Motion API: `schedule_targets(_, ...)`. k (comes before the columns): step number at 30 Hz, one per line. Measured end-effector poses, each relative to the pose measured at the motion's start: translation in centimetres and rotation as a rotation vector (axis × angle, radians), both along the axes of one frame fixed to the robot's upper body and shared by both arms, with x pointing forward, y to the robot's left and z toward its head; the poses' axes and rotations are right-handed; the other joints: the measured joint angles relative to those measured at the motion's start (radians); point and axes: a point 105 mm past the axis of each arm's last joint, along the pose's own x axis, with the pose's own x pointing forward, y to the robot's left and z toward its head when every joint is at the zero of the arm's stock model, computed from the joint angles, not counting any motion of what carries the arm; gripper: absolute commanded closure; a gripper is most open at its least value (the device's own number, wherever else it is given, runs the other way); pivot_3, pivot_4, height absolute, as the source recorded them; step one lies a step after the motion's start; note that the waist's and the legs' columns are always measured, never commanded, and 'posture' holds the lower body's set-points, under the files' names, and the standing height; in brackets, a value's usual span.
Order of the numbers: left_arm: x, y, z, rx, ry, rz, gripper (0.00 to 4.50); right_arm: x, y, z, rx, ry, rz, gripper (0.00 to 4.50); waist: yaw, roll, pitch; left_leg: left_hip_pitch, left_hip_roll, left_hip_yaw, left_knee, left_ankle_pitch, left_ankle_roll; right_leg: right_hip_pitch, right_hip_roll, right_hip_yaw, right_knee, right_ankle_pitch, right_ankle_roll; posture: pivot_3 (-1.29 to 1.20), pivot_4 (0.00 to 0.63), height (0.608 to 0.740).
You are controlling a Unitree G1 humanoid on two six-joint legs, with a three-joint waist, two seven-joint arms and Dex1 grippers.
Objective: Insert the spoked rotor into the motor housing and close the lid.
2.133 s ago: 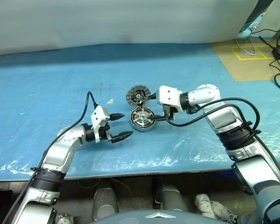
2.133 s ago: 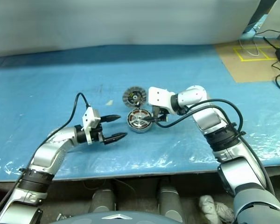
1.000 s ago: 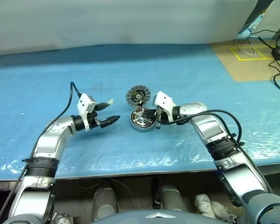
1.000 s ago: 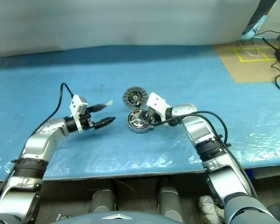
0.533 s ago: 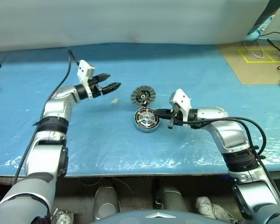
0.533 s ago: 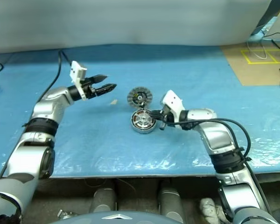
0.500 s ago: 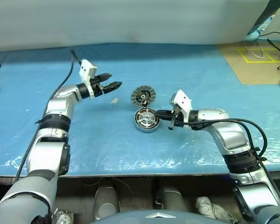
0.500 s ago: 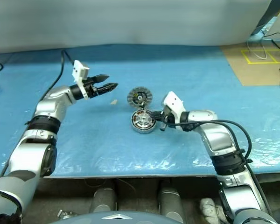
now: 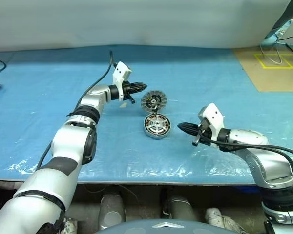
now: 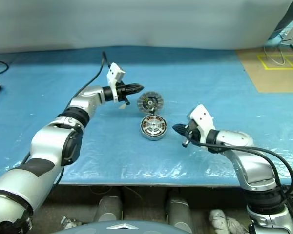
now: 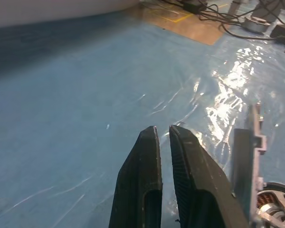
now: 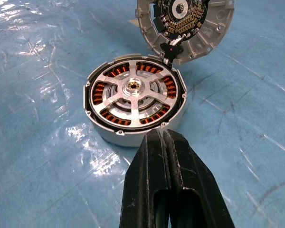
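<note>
The motor housing [image 9: 156, 136] stands on the blue sheet in mid table. The spoked rotor [image 12: 133, 87] lies seated inside it, with copper windings showing between its spokes. The lid [image 9: 154, 100] stands tilted up at the housing's far rim, its ribbed face with the dark centre turned toward me. My left gripper [image 9: 142, 87] is shut and empty, level, with its tips just left of the lid's upper edge. My right gripper [image 9: 180, 127] is shut and empty, a short way right of the housing and pointing at it.
Wrinkled blue plastic sheet [image 9: 49, 112] covers the whole table; its front edge runs across the near side. A brown board with yellow tape [image 9: 276, 66] and cables lie at the back right. A white backdrop closes the far side.
My left arm has swung right and forward to the lid, and its fingers have closed. My right gripper has drawn back to the right, away from the housing. The head view has shifted.
</note>
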Motion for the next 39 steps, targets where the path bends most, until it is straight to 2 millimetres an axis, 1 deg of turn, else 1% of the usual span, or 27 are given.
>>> schedule_targets(5,-1.2,-2.0,0.2,0.002,-0.012,-0.130,4.09,-0.6,-1.1,0.6,0.037,-0.019,-0.055,4.50,0.001,0.000,0.000,0.000,0.000,0.000,-0.001,0.000,0.000,0.000,0.000,0.000,-0.001,0.000,0.000,0.00,0.150,0.740)
schedule_targets(9,-1.8,-2.7,0.3,0.000,-0.014,-0.189,4.09,-1.2,-2.3,0.9,0.046,-0.030,-0.110,4.50,0.001,0.000,0.000,0.000,0.000,0.000,-0.001,0.000,0.000,0.000,0.000,0.000,-0.002,0.001,0.002,0.00,0.150,0.740)
schedule_targets(11,-2.4,-3.0,0.4,0.003,-0.023,-0.245,4.09,-1.8,-2.9,0.7,0.031,-0.019,-0.126,4.50,0.002,0.000,0.000,0.000,-0.001,0.000,-0.002,0.000,0.000,0.000,0.000,0.000,-0.002,0.001,0.002,0.00,0.150,0.740)
schedule_targets(14,-3.5,-3.6,0.7,0.025,-0.056,-0.361,4.09,-2.1,-3.6,0.5,0.014,-0.011,-0.146,4.50,0.002,-0.001,0.000,0.000,-0.001,0.000,-0.002,0.000,0.000,0.000,-0.001,0.000,-0.002,0.001,0.002,0.00,0.150,0.740)
schedule_targets(17,-4.9,-4.3,0.6,0.056,-0.084,-0.491,4.09,-2.0,-4.1,0.9,0.011,-0.025,-0.161,4.50,0.001,0.000,0.000,0.000,-0.001,0.000,-0.002,0.000,0.000,0.001,-0.001,0.000,-0.002,0.000,0.000,0.00,0.150,0.740)
schedule_targets(19,-6.0,-4.4,-0.3,0.095,-0.100,-0.569,4.09,-1.9,-4.3,1.1,0.007,-0.032,-0.172,4.50,0.000,0.000,0.000,0.001,-0.001,0.000,-0.002,0.000,0.000,0.001,-0.001,0.000,-0.002,0.000,-0.001,0.00,0.150,0.740)
schedule_targets(23,-7.1,-4.4,-2.6,0.140,-0.080,-0.622,4.09,-1.7,-4.2,1.4,0.007,-0.047,-0.179,4.50,0.000,0.000,0.000,0.001,-0.001,0.000,-0.002,0.000,0.001,0.002,-0.001,0.000,-0.002,-0.001,-0.001,0.00,0.150,0.740)
schedule_targets(25,-7.4,-4.5,-3.4,0.157,-0.074,-0.631,4.09,-1.5,-4.2,1.7,0.007,-0.061,-0.181,4.50,0.001,0.000,0.000,0.002,-0.002,0.000,-0.002,0.001,0.002,0.002,-0.002,0.000,-0.002,-0.001,-0.001,0.00,0.150,0.740)
schedule_targets(27,-7.6,-4.5,-3.8,0.165,-0.075,-0.634,4.09,-1.3,-4.2,1.9,0.007,-0.070,-0.182,4.50,0.001,0.000,0.000,0.003,-0.003,0.000,-0.002,0.001,0.002,0.003,-0.004,-0.001,-0.001,-0.001,-0.001,0.00,0.150,0.740)
schedule_targets(31,-7.9,-4.8,-4.6,0.155,-0.072,-0.623,4.09,-1.3,-3.9,1.6,0.002,-0.065,-0.173,4.50,0.001,0.000,0.000,0.004,-0.012,0.001,-0.006,0.003,0.006,0.003,-0.014,-0.002,-0.002,-0.001,-0.001,0.00,0.150,0.740)
schedule_targets(36,-8.3,-5.2,-5.8,0.148,-0.055,-0.594,4.09,-1.1,-3.1,1.3,-0.005,-0.061,-0.148,4.50,0.000,-0.001,0.000,0.003,-0.012,0.000,-0.006,0.003,0.006,0.003,-0.015,-0.003,-0.003,0.000,0.000,0.00,0.150,0.740)
schedule_targets(39,-8.5,-5.5,-6.1,0.154,-0.065,-0.588,4.09,-0.8,-3.0,1.1,-0.012,-0.059,-0.143,4.50,0.000,0.000,0.000,0.003,-0.012,0.000,-0.006,0.004,0.007,0.003,-0.015,-0.003,-0.003,0.000,0.000,0.00,0.150,0.740)
